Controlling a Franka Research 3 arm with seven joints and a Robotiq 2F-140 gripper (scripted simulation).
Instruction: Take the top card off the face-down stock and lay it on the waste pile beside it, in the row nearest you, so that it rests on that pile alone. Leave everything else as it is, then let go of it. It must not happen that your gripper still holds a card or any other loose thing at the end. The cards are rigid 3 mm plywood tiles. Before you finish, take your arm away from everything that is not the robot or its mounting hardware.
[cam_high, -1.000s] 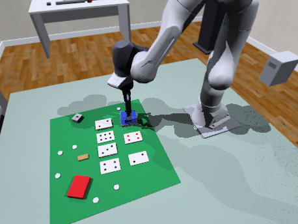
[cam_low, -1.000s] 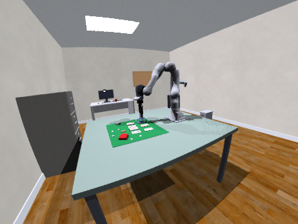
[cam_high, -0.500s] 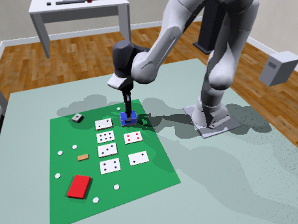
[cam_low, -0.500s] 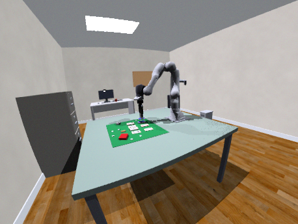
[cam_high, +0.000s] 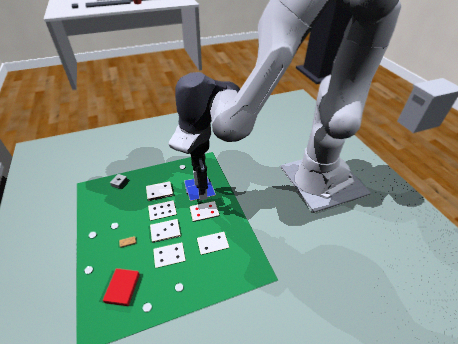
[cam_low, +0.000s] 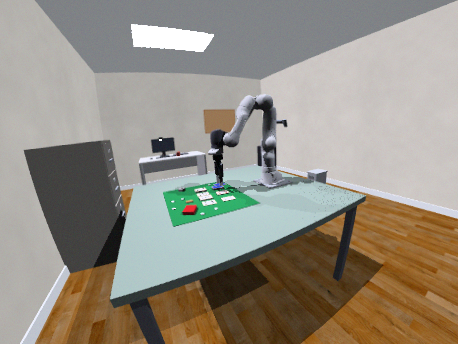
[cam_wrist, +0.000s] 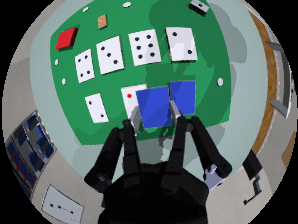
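The claw (cam_wrist: 157, 121) is partly closed on the blue top card (cam_wrist: 153, 106), carried above the waste pile (cam_high: 204, 211), beside the stock (cam_wrist: 184, 95), toward the counter's (cam_high: 325, 280) far edge. Next move, I judge: lower it squarely, then release.

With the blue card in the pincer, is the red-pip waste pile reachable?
Probably yes. The pincer, shut on the blue card, already hangs partly over the red-pip waste pile; nothing stands between, and the stock lies alongside.
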